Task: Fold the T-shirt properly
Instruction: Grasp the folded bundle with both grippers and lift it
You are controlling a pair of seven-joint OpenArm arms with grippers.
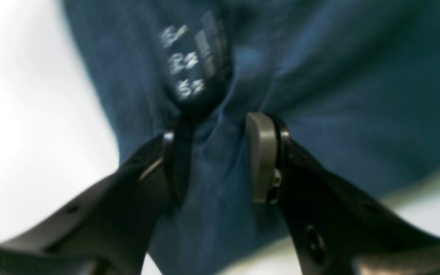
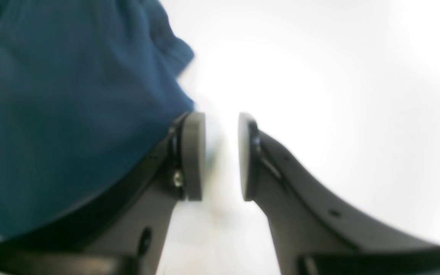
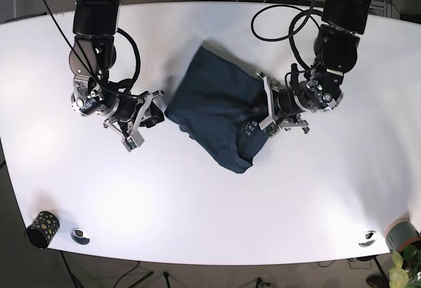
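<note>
T-shirt (image 1: 338, 95) neck label (image 1: 189, 65) (print unreadable)

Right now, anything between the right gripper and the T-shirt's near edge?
Nothing: in the base view only bare white table separates the right gripper from the T-shirt.

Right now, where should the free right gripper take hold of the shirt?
Grip the shirt's near edge, the corner closest to the right gripper, coming in low across the table. That corner lies flat and unblocked; the left gripper is part open over the collar side.
</note>
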